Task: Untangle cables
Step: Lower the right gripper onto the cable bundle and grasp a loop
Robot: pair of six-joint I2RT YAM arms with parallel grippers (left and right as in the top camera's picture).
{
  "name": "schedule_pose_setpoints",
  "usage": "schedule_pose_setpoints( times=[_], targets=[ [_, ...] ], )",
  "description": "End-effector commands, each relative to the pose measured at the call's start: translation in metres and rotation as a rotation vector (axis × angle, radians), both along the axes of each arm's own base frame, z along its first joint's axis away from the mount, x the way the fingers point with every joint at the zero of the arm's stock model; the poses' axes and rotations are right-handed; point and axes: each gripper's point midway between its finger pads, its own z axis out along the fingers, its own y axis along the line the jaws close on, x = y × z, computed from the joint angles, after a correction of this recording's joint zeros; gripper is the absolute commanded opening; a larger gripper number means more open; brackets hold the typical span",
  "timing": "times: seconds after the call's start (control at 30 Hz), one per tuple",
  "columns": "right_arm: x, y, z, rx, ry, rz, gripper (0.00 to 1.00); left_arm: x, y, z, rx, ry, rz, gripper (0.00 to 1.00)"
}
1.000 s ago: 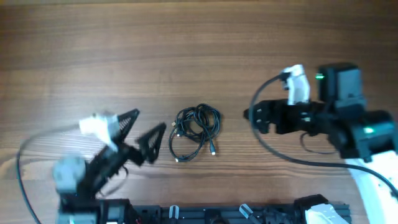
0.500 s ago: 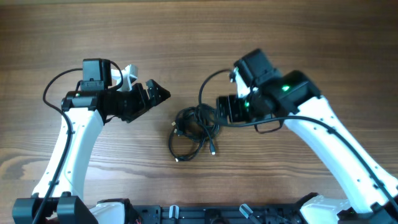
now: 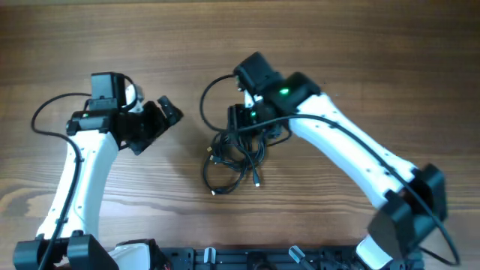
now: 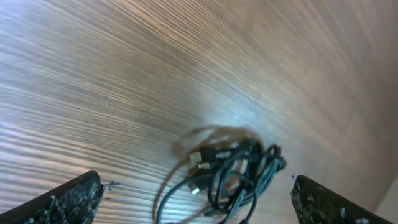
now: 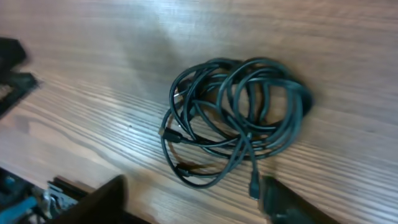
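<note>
Overhead view: the cables [image 3: 234, 159] lie as one tangled black bundle near the middle of the wooden table [image 3: 360, 45], with the loops at the far end and plug ends trailing toward the near edge. My right claw [image 3: 255, 127] hangs over the bundle's far end. Whether it touches the cords I cannot tell. From my right wrist its fingers [image 5: 102, 199] stand apart, released, the coils lying ahead of them. My left claw [image 3: 159, 124] sits left of the bundle, apart from it, spread wide and holding nothing. In the left wrist view the cables show ahead, between its fingertips [image 4: 68, 199].
</note>
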Motion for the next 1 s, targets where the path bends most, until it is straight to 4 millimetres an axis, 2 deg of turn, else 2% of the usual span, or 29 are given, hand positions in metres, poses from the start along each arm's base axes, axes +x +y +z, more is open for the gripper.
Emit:
schedule_pose_setpoints(
  times=[0.0,0.1,0.13,0.2,0.23,0.43,0.6,0.77,0.9,0.93,0.97],
  targets=[
    [-0.007,0.009,-0.040,-0.054,0.091,0.005,0.66,0.001,0.022,0.001,-0.007,0.028,0.113,1.00],
    [-0.006,0.019,-0.071,-0.091,0.112,0.021,0.66,0.000,0.026,0.001,-0.006,0.035,0.126,1.00],
    [-0.005,0.020,-0.079,-0.101,0.113,0.022,0.62,0.000,0.026,0.000,-0.004,0.035,0.127,1.00],
    [-0.003,0.023,-0.093,-0.114,0.120,0.031,0.46,0.000,0.030,-0.001,0.016,0.037,0.137,1.00],
    [-0.001,0.020,-0.096,-0.134,0.109,0.026,0.45,0.000,0.032,-0.001,0.015,0.038,0.145,1.00],
    [0.013,0.011,-0.100,-0.194,0.026,0.030,0.46,-0.004,0.061,-0.002,0.012,0.053,0.237,1.00],
    [0.021,0.017,-0.098,-0.191,-0.029,0.033,0.41,-0.004,0.060,-0.002,0.012,0.054,0.236,1.00],
    [0.017,0.017,-0.100,-0.293,-0.109,0.010,0.39,-0.005,0.060,-0.002,0.011,0.057,0.236,1.00],
    [0.011,0.008,-0.119,-0.311,-0.094,-0.042,0.39,-0.007,0.060,-0.003,0.010,0.068,0.236,1.00],
    [0.012,0.008,-0.120,-0.309,-0.096,-0.042,0.38,-0.007,0.060,-0.003,0.010,0.068,0.236,1.00],
    [0.012,0.008,-0.120,-0.309,-0.096,-0.042,0.30,-0.007,0.060,-0.003,0.010,0.068,0.236,1.00]
  ],
)
